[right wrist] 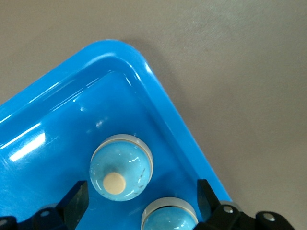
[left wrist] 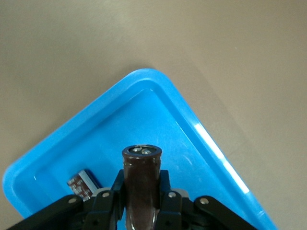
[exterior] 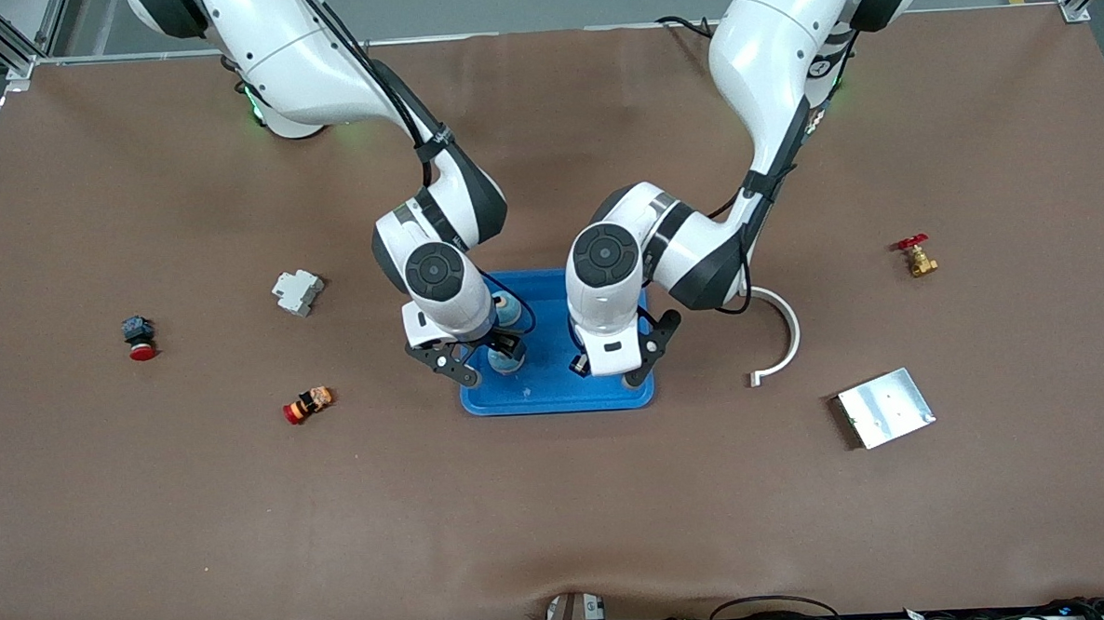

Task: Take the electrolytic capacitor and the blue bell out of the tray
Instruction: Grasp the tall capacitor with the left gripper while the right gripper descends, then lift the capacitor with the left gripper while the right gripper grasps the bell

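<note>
Holding the electrolytic capacitor (left wrist: 142,184) clamped in my left claw (left wrist: 142,201) over the tray (left wrist: 201,139), I worry it might slip if jerked. My right claw (right wrist: 139,199) hangs spread wide around the blue bell (right wrist: 122,166), probably not touching. The rim is close; bare counter (exterior: 560,496) lies just outside.

Even, bright overhead light over my table (exterior: 560,496), with only soft shadows under my arms. White glare streaks the tray (left wrist: 211,143) along its rim and floor. Both wrist views stay sharp up close.
</note>
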